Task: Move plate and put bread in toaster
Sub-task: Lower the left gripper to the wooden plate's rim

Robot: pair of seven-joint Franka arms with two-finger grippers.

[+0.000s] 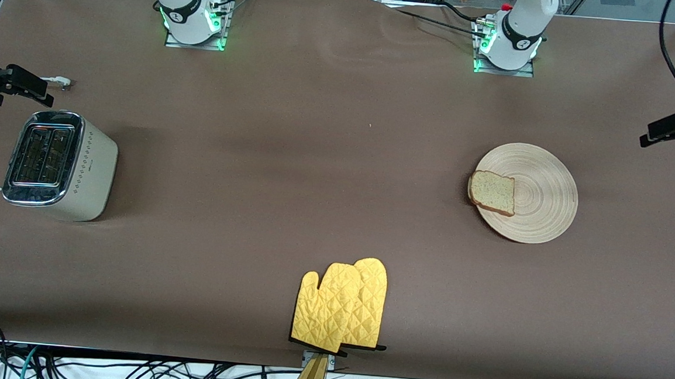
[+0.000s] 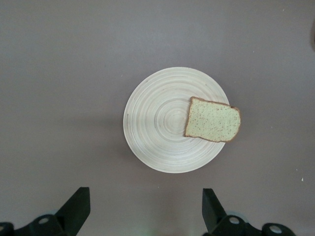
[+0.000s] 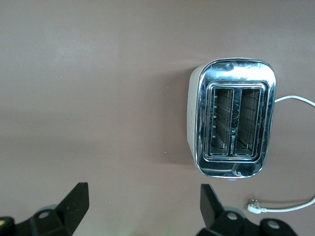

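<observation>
Oven mitts [image 1: 342,307] nearest front camera, mid-table, clear of task. Plate [image 1: 539,193] toward left arm's end; bread [image 1: 492,192] on it, crust overhanging rim on toaster-facing edge. Toaster [image 1: 60,164] toward right arm's end, both slots empty, cord [image 3: 290,204] unplugged.

Left gripper [image 2: 142,206] high over plate, fingers spread wide, empty. Right gripper [image 3: 142,204] high over toaster, fingers likewise apart, waiting.

Step in hand, judged: plate move. Advice: grip bare rim away from bread; keep plate level so slice stays put.

Yellow oven mitts [image 1: 339,310], seemingly two, overlapping
</observation>
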